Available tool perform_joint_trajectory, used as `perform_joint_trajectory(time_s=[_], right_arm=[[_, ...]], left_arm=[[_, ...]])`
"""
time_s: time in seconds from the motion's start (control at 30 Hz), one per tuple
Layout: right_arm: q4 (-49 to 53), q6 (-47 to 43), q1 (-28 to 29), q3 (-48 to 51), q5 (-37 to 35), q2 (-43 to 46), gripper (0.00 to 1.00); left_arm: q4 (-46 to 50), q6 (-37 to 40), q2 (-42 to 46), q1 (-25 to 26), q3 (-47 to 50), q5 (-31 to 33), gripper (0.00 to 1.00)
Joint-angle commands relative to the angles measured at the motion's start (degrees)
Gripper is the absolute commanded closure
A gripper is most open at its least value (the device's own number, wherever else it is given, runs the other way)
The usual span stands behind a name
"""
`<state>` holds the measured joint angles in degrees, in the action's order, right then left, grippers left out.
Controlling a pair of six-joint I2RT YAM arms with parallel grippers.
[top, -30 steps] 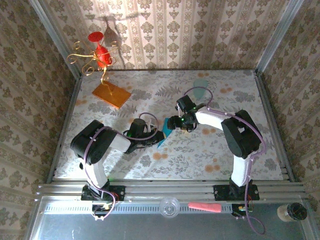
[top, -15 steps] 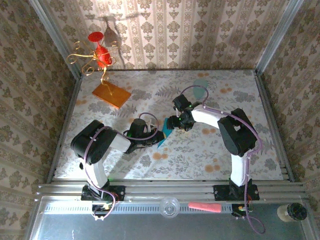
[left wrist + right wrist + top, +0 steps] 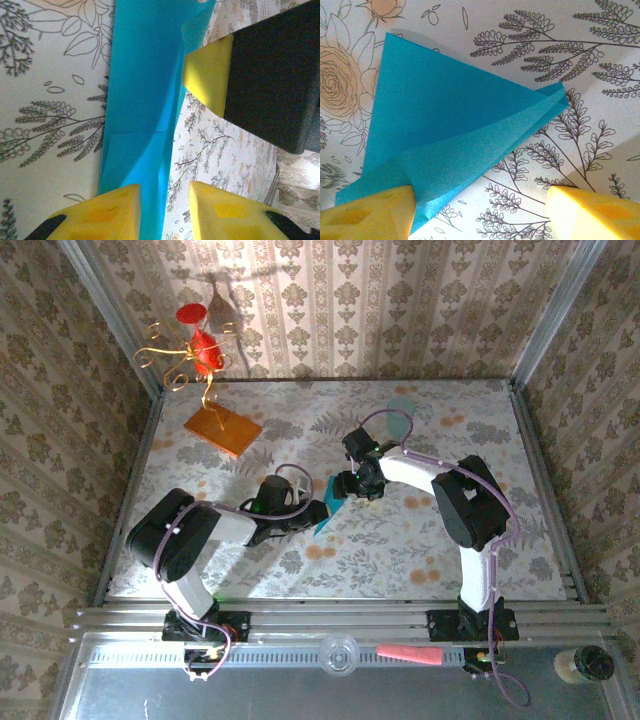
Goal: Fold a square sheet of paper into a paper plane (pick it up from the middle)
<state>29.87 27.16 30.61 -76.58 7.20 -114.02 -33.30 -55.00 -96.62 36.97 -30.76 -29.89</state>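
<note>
Top view: on the floral table (image 3: 400, 550), the left gripper (image 3: 305, 512) and the right gripper (image 3: 340, 490) are brought together at mid-table over a folded teal paper (image 3: 323, 520). The paper is seen lying between the two, the left gripper reaching in from the left and the right gripper from the right. An orange slab (image 3: 222, 428) is set at the far left below a red and gold ornament (image 3: 200, 348), and a pale mint cup (image 3: 402, 408) is placed near the back wall, both well apart from the paper.

Left wrist view: the paper is shown as a long folded strip running up from between the left gripper's yellow pads (image 3: 100, 215). The jaws are parted. One pad is met by the paper's edge, while a gap of bare table is left before the other. A yellow pad (image 3: 207, 75) of the right gripper is seen just beside the strip's far end.

Right wrist view: the paper is laid flat on the table, folded to a point. The right gripper's jaws are held wide apart, one pad (image 3: 370, 215) at the paper's wide end, the other well clear, so nothing is clamped.
</note>
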Motion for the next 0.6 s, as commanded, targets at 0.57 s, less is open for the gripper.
perform_joint_trajectory(time_s=[0.57], right_arm=[[-0.26, 0.36, 0.16, -0.06, -0.85, -5.51, 0.26]], left_arm=[[27.12, 17.77, 5.17, 2.29, -11.24, 9.64, 0.46]])
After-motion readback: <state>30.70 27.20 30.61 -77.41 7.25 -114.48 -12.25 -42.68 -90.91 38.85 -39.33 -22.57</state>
